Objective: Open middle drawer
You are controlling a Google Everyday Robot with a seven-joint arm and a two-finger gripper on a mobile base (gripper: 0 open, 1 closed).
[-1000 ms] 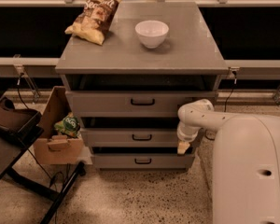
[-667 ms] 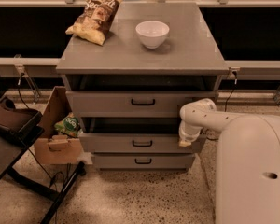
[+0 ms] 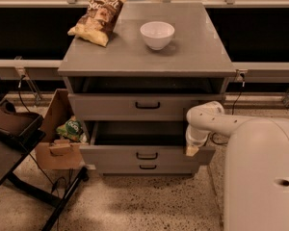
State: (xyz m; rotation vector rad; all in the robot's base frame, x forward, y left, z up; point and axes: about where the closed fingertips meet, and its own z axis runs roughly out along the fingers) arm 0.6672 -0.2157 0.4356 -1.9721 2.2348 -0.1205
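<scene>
Camera view puts the gripper [image 3: 191,149], state unclear, under the desk's [image 3: 195,52] front-right corner; the rigid middle drawer [image 3: 111,154] likely pulls lightly by its handle [image 3: 147,155].

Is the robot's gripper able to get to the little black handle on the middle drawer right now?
Probably yes. The gripper sits at the right end of the front of the middle drawer, and the black handle is at the centre of that same front, with nothing between them.
</scene>
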